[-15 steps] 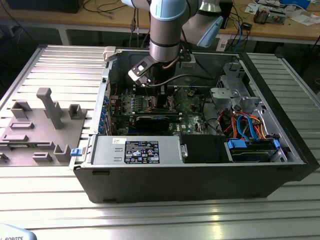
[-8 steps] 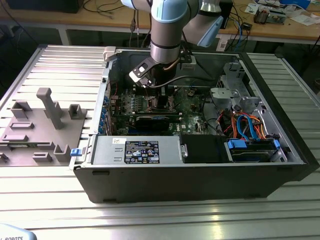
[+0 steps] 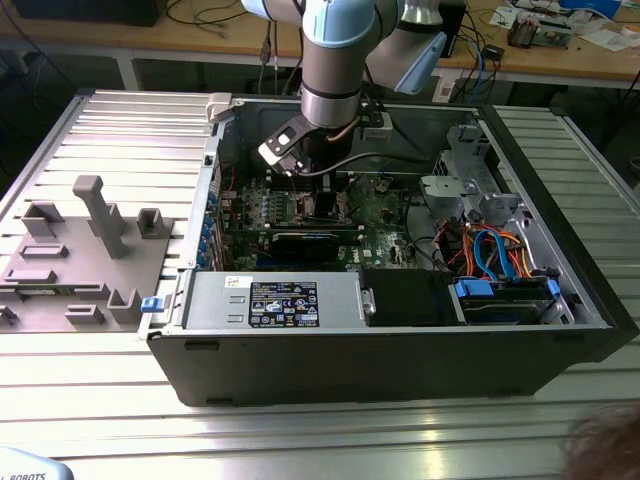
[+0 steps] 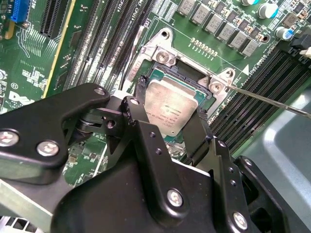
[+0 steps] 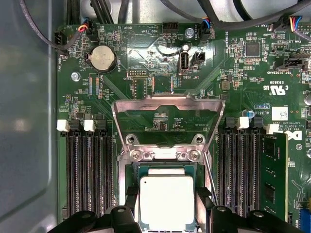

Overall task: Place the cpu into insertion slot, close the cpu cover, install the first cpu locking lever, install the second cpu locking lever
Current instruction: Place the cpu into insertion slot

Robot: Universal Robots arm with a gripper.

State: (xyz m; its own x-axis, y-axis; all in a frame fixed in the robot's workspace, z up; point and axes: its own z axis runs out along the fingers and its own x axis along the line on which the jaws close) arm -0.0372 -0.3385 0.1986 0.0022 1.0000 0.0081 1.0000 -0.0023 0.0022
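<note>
The cpu [image 5: 167, 200] [image 4: 171, 103], a small square chip with a silver top, lies level in or just over the insertion slot [image 5: 163, 154] [image 4: 164, 54]; I cannot tell if it is fully seated. My gripper [image 5: 167, 211] [image 4: 167, 110] is shut on it, one black finger against each of two opposite edges. The cpu cover [image 5: 167, 104], a silvery frame with a cut-out centre, is swung open and lies back over the green board beyond the slot. A thin locking lever [image 4: 272, 100] [image 5: 209, 172] sticks out beside the slot. In the exterior view my arm [image 3: 330, 110] reaches down into the open computer case [image 3: 400, 350].
Rows of black memory slots [image 5: 87, 174] [image 5: 238, 174] flank the slot, with one green memory stick [image 5: 274, 179]. A coin battery [image 5: 102, 58] sits further off. The case holds a power supply [image 3: 270, 300] and blue cables [image 3: 490, 255]. A grey parts fixture [image 3: 80, 250] lies at the exterior view's left.
</note>
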